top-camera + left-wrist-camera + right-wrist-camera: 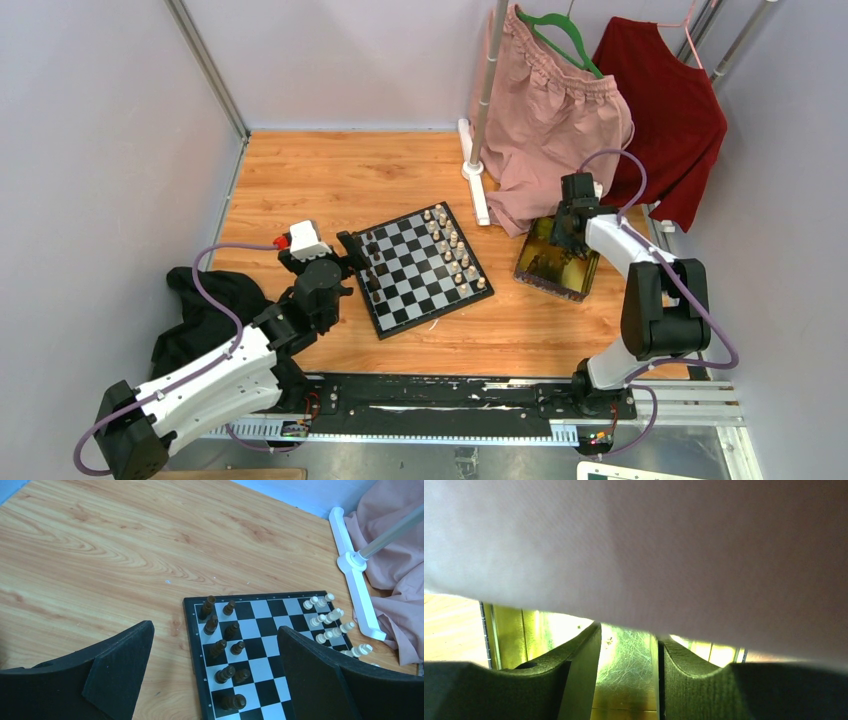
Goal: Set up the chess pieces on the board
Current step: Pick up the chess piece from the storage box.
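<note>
From above, the board (422, 270) lies askew, left of the gold tray (535, 280). The chess pieces (372, 268) line its left edge.

Left wrist: the left gripper (215, 632), jaws wide apart and empty, cuts off the board's near part. The border marks are too small to read.

Right wrist: blurred cloth (634, 545) hides the top. The right gripper (630, 636) has its jaws narrowly apart and empty above the gold tray.

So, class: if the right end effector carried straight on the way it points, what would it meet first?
The right end effector would most likely meet the scratched floor of the gold tray, directly ahead in its wrist view; the distance is unclear.
</note>
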Robot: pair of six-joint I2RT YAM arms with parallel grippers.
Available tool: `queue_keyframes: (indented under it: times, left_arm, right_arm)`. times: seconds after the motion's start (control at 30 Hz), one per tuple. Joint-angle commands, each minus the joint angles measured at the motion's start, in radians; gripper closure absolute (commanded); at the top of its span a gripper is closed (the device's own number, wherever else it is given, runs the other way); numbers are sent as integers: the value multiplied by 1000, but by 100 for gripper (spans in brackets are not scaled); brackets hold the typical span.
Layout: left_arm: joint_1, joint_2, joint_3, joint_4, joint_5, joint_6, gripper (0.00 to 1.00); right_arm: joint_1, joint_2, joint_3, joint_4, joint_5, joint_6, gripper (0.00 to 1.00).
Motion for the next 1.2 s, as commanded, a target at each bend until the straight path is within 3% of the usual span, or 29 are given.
queue_keyframes:
  times: [0.0, 0.6, 0.7, 1.0, 1.17]
  left_arm:
    - [-1, -13, -2, 39, -17, -12, 0]
    - [-1, -7, -20, 54, -25, -13, 0]
    - [-1, -6, -24, 59, -26, -14, 0]
    - [-1, -27, -34, 59, -29, -15, 0]
    - [-1, -49, -34, 47, -30, -16, 0]
  right_arm:
    - [-28, -2, -13, 5, 18, 21, 55]
    - [-47, 76, -8, 44, -20, 27, 63]
    - [-50, 88, -8, 47, -24, 29, 67]
    - [-50, 66, -17, 52, -39, 28, 98]
    - [-40, 8, -28, 55, -70, 18, 100]
